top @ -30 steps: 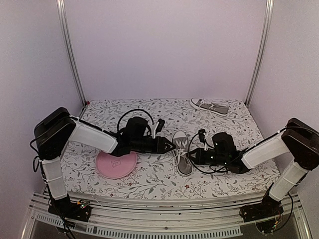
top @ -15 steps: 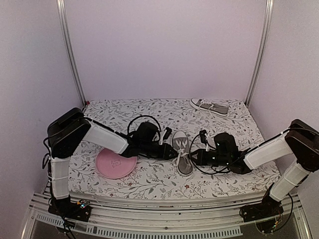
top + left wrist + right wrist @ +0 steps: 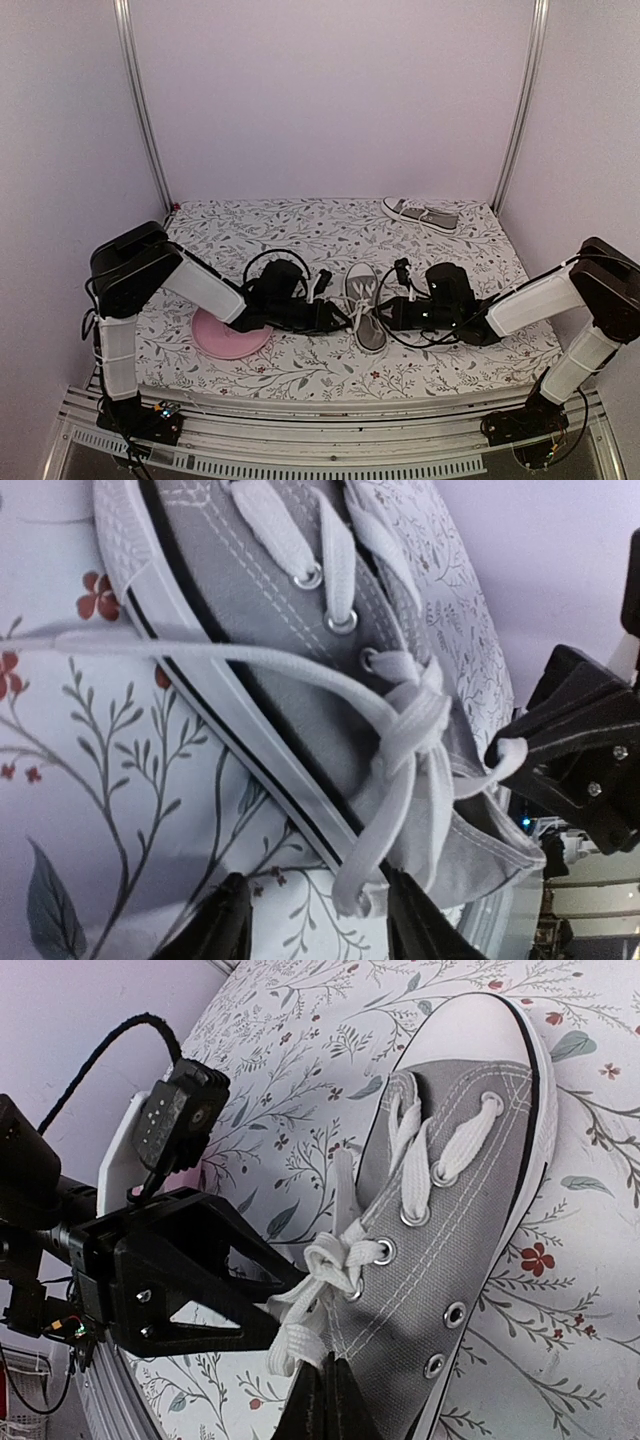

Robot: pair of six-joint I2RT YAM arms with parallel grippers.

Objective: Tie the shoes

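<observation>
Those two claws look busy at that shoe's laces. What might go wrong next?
The left gripper, open, only straddles a loose lace end, so closing may miss it. The right gripper, shut on another lace strand, may drag the shoe or loosen the knot if it pulls.

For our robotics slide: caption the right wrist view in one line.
Shut right gripper and left gripper meet at the grey shoe's laces.

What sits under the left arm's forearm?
The round pink plate on the floral cloth; its near half shows. The left forearm covers its far edge, so anything lying there cannot be seen.
</observation>
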